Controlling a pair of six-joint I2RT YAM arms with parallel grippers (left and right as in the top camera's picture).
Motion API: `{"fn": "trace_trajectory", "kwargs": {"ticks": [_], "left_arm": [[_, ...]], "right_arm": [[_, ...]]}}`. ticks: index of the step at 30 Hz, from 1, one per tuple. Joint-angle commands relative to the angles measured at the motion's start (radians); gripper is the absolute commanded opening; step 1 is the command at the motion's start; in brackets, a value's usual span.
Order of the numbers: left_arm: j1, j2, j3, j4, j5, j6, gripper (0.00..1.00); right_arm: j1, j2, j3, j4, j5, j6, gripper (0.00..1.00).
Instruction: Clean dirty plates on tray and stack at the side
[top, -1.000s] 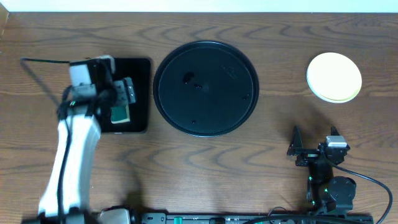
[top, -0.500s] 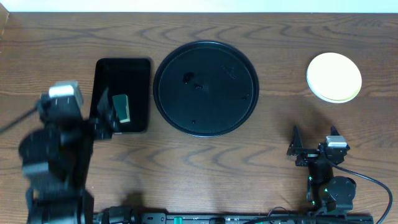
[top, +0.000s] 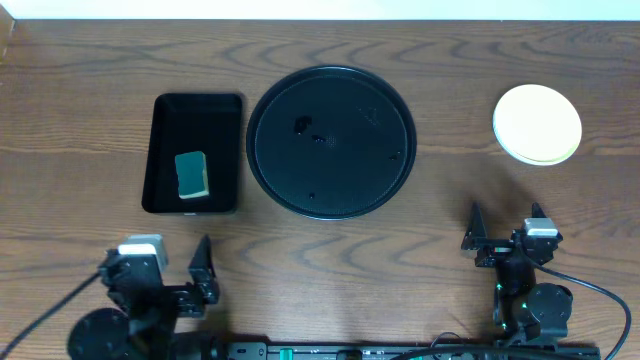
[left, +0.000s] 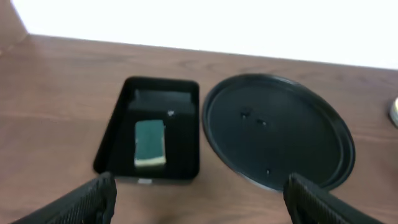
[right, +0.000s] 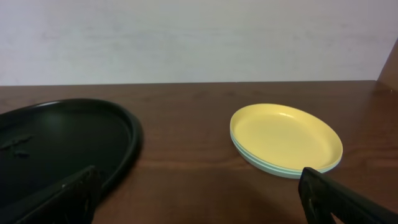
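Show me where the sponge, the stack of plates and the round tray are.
sponge (top: 192, 174), overhead view, middle of its green top.
stack of plates (right: 286, 138), right wrist view, centre of the yellow top plate.
round tray (top: 345, 175), overhead view, bare floor.

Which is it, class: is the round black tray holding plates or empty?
Empty of plates. The round black tray shows only tiny specks; the plate stack sits apart on the table.

One round black tray (top: 268, 105), one rectangular black tray (top: 196, 117), one green sponge (top: 192, 174), one stack of plates (top: 537, 123)
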Motion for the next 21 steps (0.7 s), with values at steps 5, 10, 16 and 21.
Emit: {"fn": "trace_trajectory", "kwargs": {"ticks": [5, 10, 16, 21], "left_arm": [[-0.059, -0.163, -0.272, 0.381, 0.073, -0.005, 0.86], [-0.074, -0.213, -0.437, 0.783, 0.073, -0.047, 0.86], [-0.076, -0.222, -0.602, 1.141, 0.072, -0.082, 0.86], [-0.090, -0.222, -0.680, 1.181, 0.060, -0.084, 0.86]], "right_arm": [[-0.012, -0.007, -0.001, -0.004, -0.002, 0.010, 0.99], [-0.012, -0.007, -0.001, -0.004, -0.002, 0.010, 0.99], [-0.012, -0.007, -0.001, -0.004, -0.002, 0.010, 0.99], [-0.012, -0.007, -0.001, -0.004, -0.002, 0.010, 0.99]]}}
